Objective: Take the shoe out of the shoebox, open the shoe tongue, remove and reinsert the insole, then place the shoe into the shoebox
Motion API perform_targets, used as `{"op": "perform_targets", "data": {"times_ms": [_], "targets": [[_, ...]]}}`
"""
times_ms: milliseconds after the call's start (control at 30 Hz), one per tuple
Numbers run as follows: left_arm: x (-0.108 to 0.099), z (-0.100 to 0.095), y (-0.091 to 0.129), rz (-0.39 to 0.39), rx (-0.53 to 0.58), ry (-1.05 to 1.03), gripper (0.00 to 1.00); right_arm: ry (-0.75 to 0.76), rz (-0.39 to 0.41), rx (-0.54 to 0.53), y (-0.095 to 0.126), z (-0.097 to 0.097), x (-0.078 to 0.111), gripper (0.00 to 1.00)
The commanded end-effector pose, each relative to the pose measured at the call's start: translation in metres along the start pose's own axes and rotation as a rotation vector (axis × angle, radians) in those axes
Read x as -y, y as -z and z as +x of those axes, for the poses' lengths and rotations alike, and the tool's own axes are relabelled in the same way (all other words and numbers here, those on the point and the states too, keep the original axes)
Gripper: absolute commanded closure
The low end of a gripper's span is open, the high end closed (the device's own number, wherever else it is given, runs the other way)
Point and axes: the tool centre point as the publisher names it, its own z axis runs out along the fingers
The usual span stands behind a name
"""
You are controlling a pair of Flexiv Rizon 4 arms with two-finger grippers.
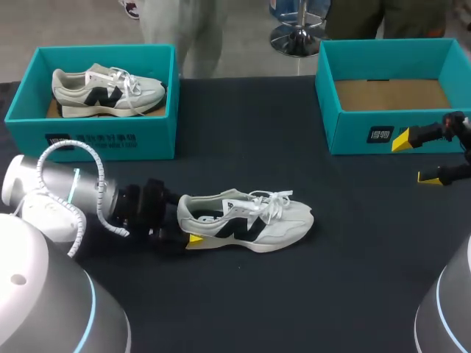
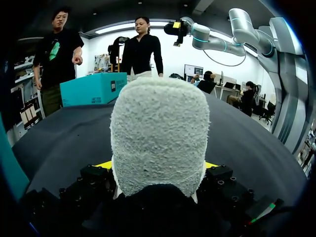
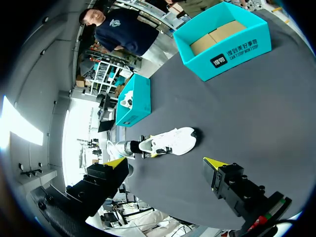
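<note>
A grey-white shoe [image 1: 250, 220] with a dark side logo and white laces lies on its sole on the black table [image 1: 294, 294], toe pointing right. My left gripper [image 1: 188, 223] is at its heel, one yellow-tipped finger on each side. In the left wrist view the fuzzy heel [image 2: 158, 133] fills the space between the fingers of the left gripper [image 2: 158, 165], both tips touching it. My right gripper [image 1: 416, 159] hangs open and holds nothing at the right edge, in front of the empty teal shoebox [image 1: 360, 136]. From the right wrist the shoe [image 3: 170, 141] lies far ahead of the right gripper [image 3: 165, 164].
A second teal box [image 1: 110, 140] at the back left holds another matching shoe [image 1: 107, 92]. The empty box [image 3: 227, 49] stands at the back right.
</note>
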Motion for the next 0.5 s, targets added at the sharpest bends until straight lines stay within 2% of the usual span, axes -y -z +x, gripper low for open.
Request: {"op": "perform_targets", "data": {"times_ms": [33, 167, 367, 500], "targets": [[0.000, 0.000, -0.001, -0.003, 0.000, 0.000, 1.00, -0.001, -0.003, 0.002, 0.000, 0.000, 0.002, 0.00], [0.000, 0.000, -0.001, -0.003, 0.000, 0.000, 1.00, 0.014, 0.000, 0.030, -0.001, 0.003, 0.002, 0.00], [0.000, 0.000, -0.001, -0.003, 0.000, 0.000, 1.00, 0.071, -0.013, 0.131, -0.016, 0.018, 0.005, 0.00], [0.000, 0.000, -0.001, -0.003, 0.000, 0.000, 1.00, 0.077, -0.021, 0.142, -0.026, 0.023, 0.005, 0.00]]}}
